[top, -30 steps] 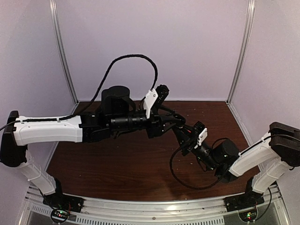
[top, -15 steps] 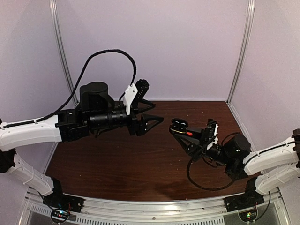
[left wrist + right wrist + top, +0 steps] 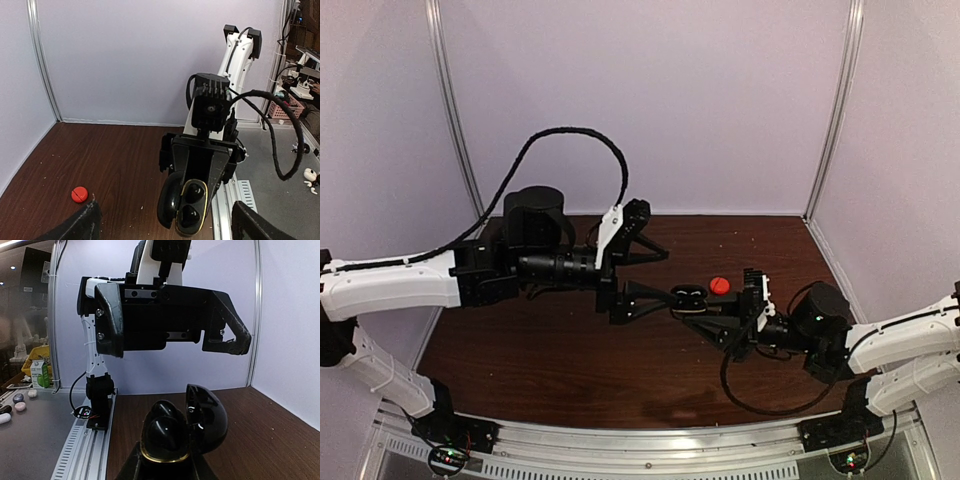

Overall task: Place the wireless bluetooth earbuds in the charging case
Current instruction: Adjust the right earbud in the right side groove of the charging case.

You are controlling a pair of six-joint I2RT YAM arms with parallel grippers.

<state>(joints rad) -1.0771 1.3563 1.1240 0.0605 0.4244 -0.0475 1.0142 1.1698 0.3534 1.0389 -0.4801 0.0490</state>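
The black charging case [image 3: 192, 207] hangs above the table with its lid [image 3: 207, 417] swung open, and my right gripper [image 3: 167, 467] is shut on its base. Two glossy black wireless bluetooth earbuds [image 3: 194, 192] sit side by side in its gold-rimmed wells, and they also show in the right wrist view as earbuds [image 3: 164, 432]. My left gripper [image 3: 665, 276] stands open just left of the case [image 3: 688, 296] and faces it. Its wide-spread fingertips [image 3: 82, 222] hold nothing. From the right wrist the left gripper [image 3: 165, 315] shows above and beyond the case.
A small red round piece [image 3: 720, 285] lies on the brown table [image 3: 570, 360] just behind the case, and it shows in the left wrist view as a red piece [image 3: 79, 194]. White walls with metal posts enclose the table's back and sides. The aluminium rail [image 3: 650, 440] runs along the near edge.
The left gripper pulled back from the case, spread its jaws wide and now faces the case again. The right gripper carried the case toward the near edge, uncovering the red piece.
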